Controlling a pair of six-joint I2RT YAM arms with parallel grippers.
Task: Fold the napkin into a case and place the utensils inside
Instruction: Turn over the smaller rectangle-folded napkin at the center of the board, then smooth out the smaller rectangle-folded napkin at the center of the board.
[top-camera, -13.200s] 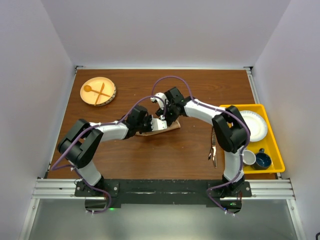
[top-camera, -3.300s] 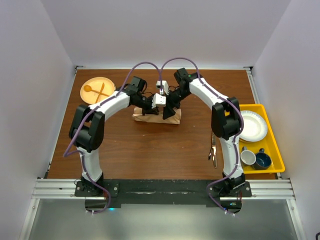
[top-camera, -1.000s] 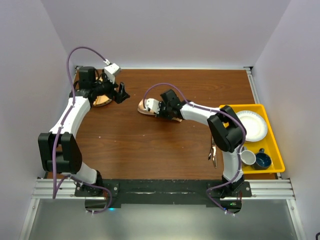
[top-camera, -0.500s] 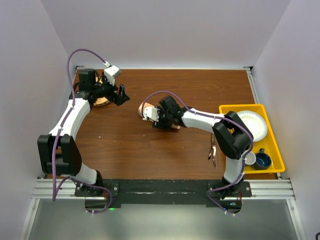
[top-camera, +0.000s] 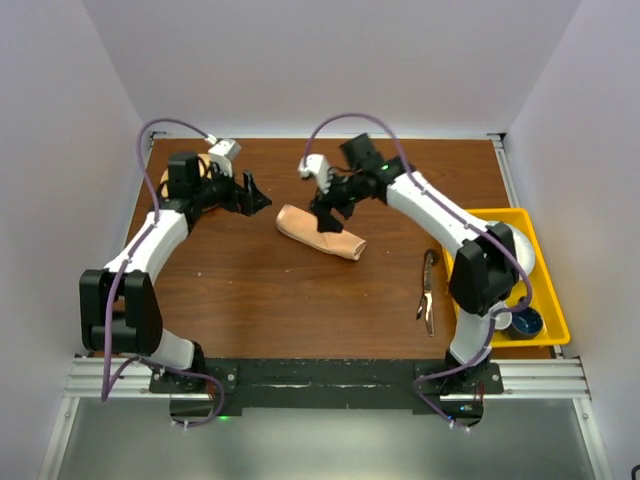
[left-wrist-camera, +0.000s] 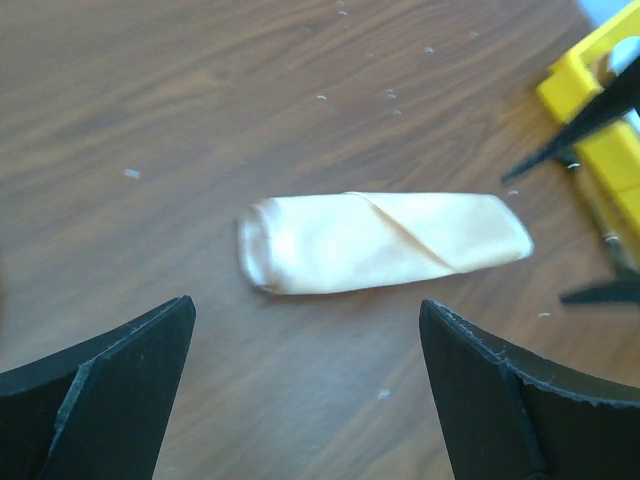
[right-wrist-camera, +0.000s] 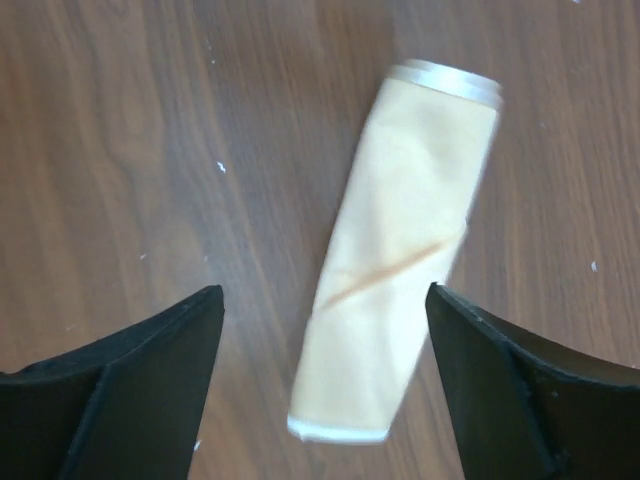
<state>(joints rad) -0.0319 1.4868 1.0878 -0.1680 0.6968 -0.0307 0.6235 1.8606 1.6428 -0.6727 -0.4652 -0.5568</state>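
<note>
The napkin, a peach-orange satin cloth, lies folded into a narrow case (top-camera: 320, 232) at the table's middle, running from upper left to lower right. My right gripper (top-camera: 330, 210) hovers just above it, open, and in the right wrist view the case (right-wrist-camera: 405, 250) lies between the spread fingers of that gripper (right-wrist-camera: 323, 290), untouched. My left gripper (top-camera: 258, 196) is open to the left of the case. In the left wrist view the case (left-wrist-camera: 385, 243) lies ahead of this gripper (left-wrist-camera: 305, 303). The dark utensils (top-camera: 428, 290) lie on the table to the right, apart from both grippers.
A yellow tray (top-camera: 500, 215) at the right edge holds a white plate (top-camera: 520, 255), a white cup (top-camera: 497, 318) and a blue cup (top-camera: 525, 322). A round wooden plate (top-camera: 205, 162) at the back left is mostly hidden behind my left arm.
My right gripper has opened, let go of the folded napkin and lifted back. The case now lies uncovered. My left gripper has swung a little toward it.
</note>
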